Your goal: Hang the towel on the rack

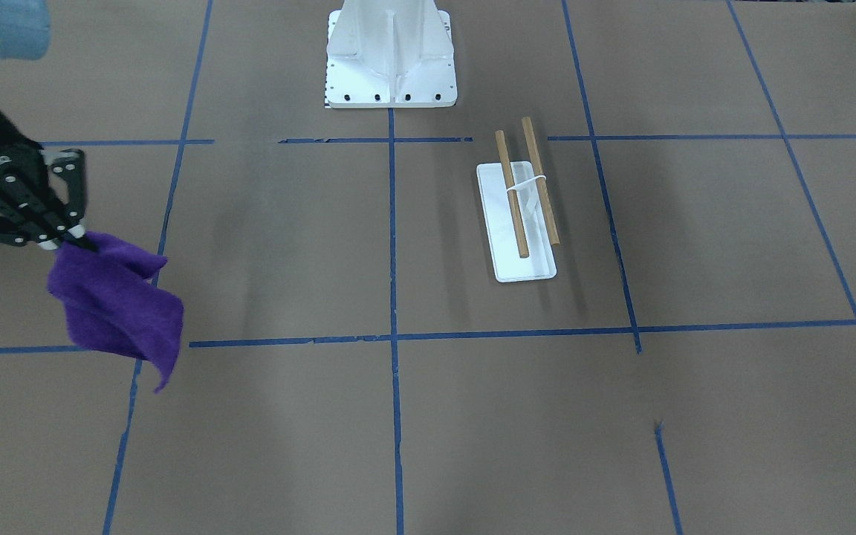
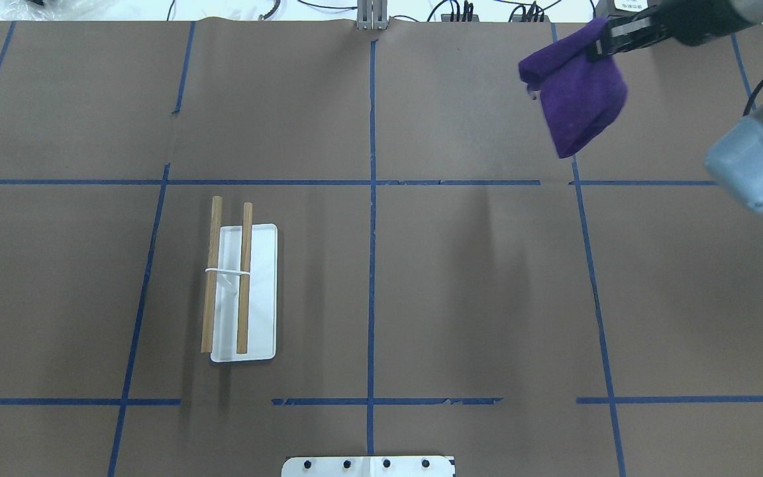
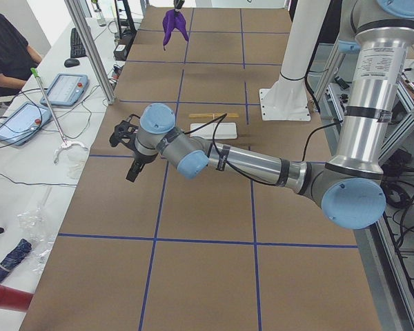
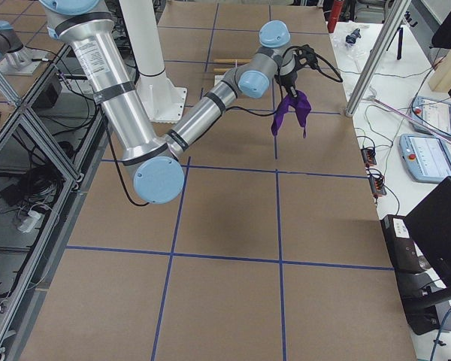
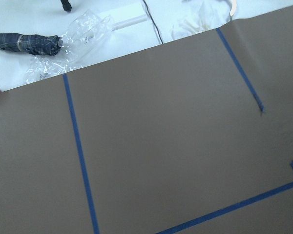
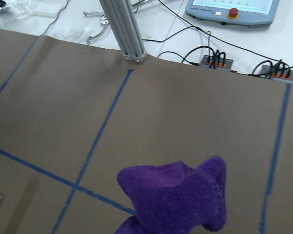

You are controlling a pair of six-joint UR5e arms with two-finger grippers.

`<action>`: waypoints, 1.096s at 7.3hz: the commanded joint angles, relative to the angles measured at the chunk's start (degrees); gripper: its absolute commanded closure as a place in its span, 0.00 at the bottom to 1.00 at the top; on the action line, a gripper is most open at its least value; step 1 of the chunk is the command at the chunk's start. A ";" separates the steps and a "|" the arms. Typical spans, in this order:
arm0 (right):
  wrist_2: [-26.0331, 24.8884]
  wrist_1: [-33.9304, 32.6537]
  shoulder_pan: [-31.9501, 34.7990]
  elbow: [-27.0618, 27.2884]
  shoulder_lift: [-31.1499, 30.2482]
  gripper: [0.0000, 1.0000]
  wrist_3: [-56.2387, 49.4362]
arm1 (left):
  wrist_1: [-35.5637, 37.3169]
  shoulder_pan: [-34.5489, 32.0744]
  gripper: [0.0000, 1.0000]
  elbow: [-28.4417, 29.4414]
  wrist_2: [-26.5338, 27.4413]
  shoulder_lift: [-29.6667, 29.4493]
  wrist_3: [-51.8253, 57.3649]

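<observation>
**A:** What did we make of the right gripper (image 1: pixel 75 239)?

**B:** Its black fingers were pinched tight on an upper corner of the towel (image 1: pixel 120 305), with the tips buried in the cloth. We saw white lettering on the gripper's side, but it was too small to read. The arm behind it was cut off by the picture's edge.

**A:** And the towel itself?

**B:** It was deep purple and fleecy, with plain fuzzy folds showing in the right wrist view. It hung in loose folds that tapered to a point, lifted off the table (image 2: pixel 474 278). It was near the table's far edge, toward the far right corner.

**A:** Could we judge the left gripper (image 3: pixel 131 155)?

**B:** Yes. It showed only in the view from the table's left end, dark and small, but we could tell that its fingers were apart. It was held above the table's left side.

**A:** What about the rack (image 2: pixel 244 278)?

**B:** We saw two round wooden bars lying side by side, joined across by a thin white band. They sat over a smooth white rectangular base with rounded corners. The rack stood on the table's left half, well apart from the towel.

**A:** And the surface?

**B:** It was matte brown paper, slightly rippled, marked into squares by blue tape lines (image 2: pixel 372 265) with a few ragged gaps.
</observation>
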 commanded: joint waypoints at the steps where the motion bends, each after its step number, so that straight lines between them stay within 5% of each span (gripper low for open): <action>1: -15.13 14.75 -12.06 1.41 0.64 1.00 18.46 | -6.80 6.25 0.00 -0.01 -0.01 -5.01 -21.29; 6: -20.45 24.82 -20.00 4.40 1.78 1.00 22.02 | -26.45 22.68 0.00 0.16 0.78 -13.09 -65.74; 8: -21.00 28.74 -22.64 4.49 2.13 1.00 22.02 | -28.51 27.86 0.00 0.07 7.60 -17.83 -79.74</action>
